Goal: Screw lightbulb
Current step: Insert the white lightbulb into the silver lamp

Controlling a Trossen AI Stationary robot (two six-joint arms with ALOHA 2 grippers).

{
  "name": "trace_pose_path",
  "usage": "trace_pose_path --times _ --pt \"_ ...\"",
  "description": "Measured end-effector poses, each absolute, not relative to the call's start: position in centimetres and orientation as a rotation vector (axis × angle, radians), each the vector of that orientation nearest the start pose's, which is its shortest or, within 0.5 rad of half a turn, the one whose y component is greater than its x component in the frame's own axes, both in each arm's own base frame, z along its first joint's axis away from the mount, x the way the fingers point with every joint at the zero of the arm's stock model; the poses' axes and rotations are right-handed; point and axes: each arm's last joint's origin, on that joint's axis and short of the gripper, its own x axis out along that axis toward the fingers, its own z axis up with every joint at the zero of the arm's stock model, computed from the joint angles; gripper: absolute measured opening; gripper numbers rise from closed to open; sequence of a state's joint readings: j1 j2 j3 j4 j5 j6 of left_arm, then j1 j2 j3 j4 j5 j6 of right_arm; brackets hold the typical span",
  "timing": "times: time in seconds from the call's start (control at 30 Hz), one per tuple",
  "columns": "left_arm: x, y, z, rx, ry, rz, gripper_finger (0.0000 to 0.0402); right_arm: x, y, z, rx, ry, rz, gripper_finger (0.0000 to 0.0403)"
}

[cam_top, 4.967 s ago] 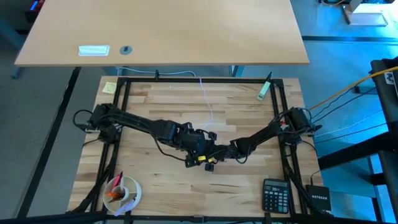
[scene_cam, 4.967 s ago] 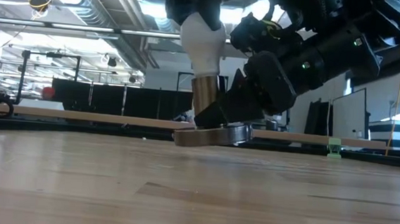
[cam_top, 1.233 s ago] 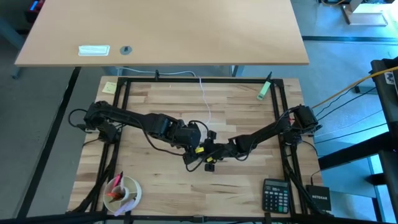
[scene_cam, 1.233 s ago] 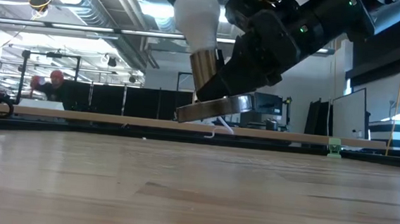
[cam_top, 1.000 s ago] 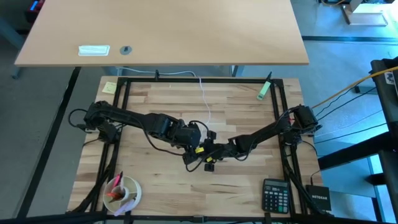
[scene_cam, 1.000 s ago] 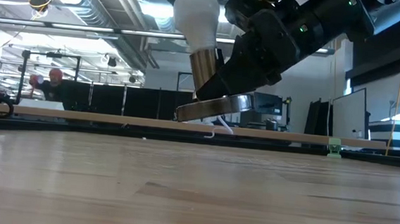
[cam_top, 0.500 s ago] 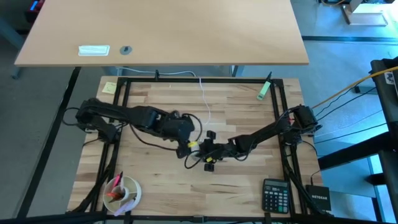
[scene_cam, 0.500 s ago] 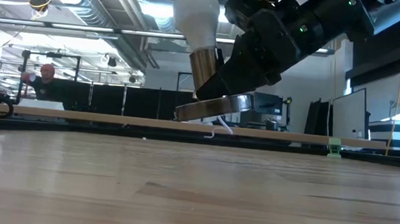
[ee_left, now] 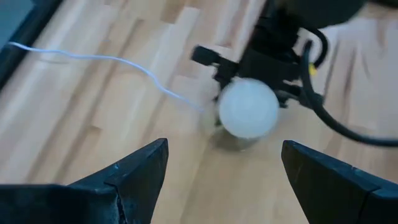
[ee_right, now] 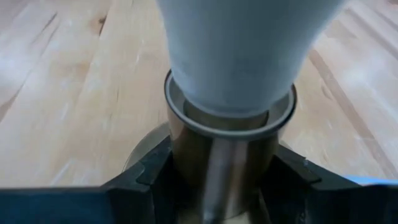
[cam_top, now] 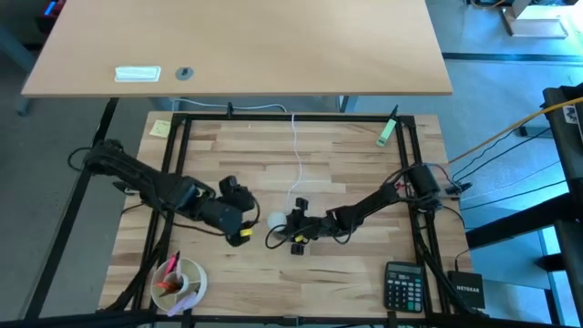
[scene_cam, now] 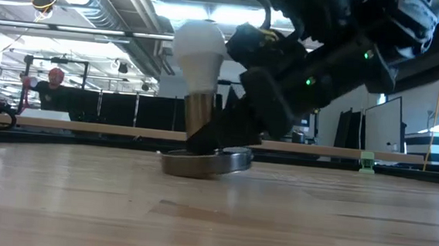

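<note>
White pear-shaped lightbulb [scene_cam: 199, 48] stands upright in a brassy metal socket [ee_right: 225, 140] clamped between the right gripper [ee_right: 217, 171] fingers. Left gripper [ee_left: 221, 171], jaws spread and empty, hangs well above and to the left of it. Socket's grey disc base [scene_cam: 205, 163] rests on the pale wooden butcher-block table [cam_top: 346, 164]; a person [scene_cam: 50, 86] stands in the workshop beyond.

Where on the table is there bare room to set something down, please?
Bare wood lies between the white cord and the green marker, and between the cup and the calculator. The middle is crowded: the lightbulb, left gripper and right gripper.
</note>
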State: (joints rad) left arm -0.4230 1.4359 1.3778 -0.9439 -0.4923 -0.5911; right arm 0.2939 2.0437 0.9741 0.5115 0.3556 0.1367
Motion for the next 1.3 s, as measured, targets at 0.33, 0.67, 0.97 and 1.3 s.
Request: trace_pose_path --times 0.33,0.67,0.97,1.3 --pt "25.6 -10.9 27.1 -0.108 0.83 0.298 0.0304 38.1 10.4 9.0 -0.023 0.495 -0.11 0.0269" --pt "25.1 -11.4 23.9 -0.112 0.812 0.268 0.0304 37.1 10.4 13.4 -0.018 0.511 -0.057 0.0341" --pt "25.1 -11.9 21.2 -0.162 0.716 0.217 0.0304 35.5 10.0 16.9 -0.025 0.571 -0.025 0.0323" --pt "24.8 -11.5 18.7 -0.117 0.636 0.165 0.0304 33.6 9.5 20.3 -0.069 0.583 -0.036 0.0318"
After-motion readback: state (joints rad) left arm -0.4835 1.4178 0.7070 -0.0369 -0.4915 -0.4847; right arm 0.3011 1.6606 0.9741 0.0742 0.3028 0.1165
